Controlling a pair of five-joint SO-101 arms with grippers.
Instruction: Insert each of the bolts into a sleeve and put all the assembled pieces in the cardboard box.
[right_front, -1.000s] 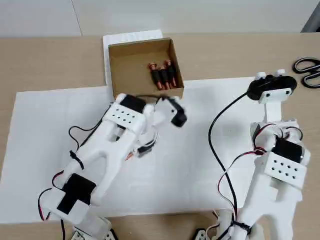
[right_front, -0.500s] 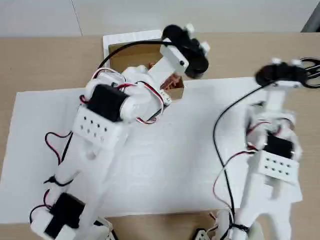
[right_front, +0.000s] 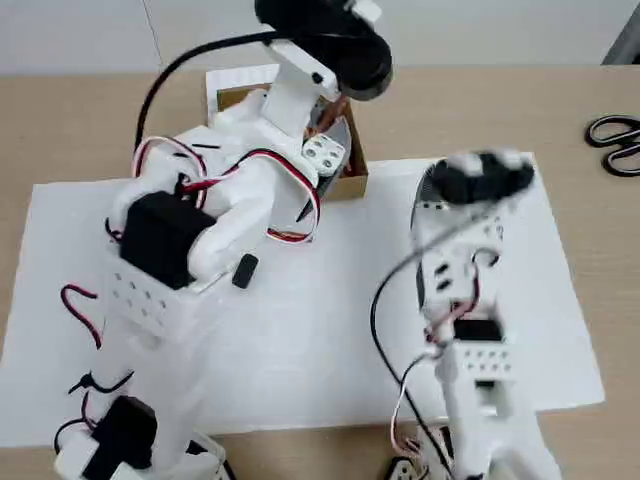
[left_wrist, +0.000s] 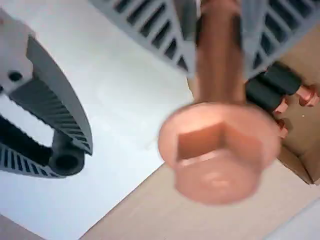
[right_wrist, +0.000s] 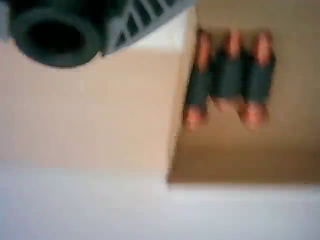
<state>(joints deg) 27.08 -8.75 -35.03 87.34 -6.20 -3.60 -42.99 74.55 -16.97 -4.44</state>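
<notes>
A copper bolt (left_wrist: 217, 145) points its hex head at the left wrist camera, its shank clamped in my left gripper (left_wrist: 220, 30), which is shut on it. My right gripper (left_wrist: 55, 150) is close by, shut on a black sleeve (right_wrist: 55, 32) whose open end faces the camera. Three assembled pieces (right_wrist: 230, 75), black sleeves with copper ends, lie side by side in the cardboard box (right_front: 352, 170). In the high view the left arm (right_front: 250, 190) stands tall over the box and hides most of it, and the right arm (right_front: 470, 200) is just to the box's right.
White paper (right_front: 330, 330) covers the table under both arms. Scissors (right_front: 615, 140) lie at the far right edge. A white sheet (right_front: 235, 78) sticks out behind the box. Red and black cables hang along both arms.
The left arm has lifted from the paper and swung up over the box. The right arm has moved left toward the box.
</notes>
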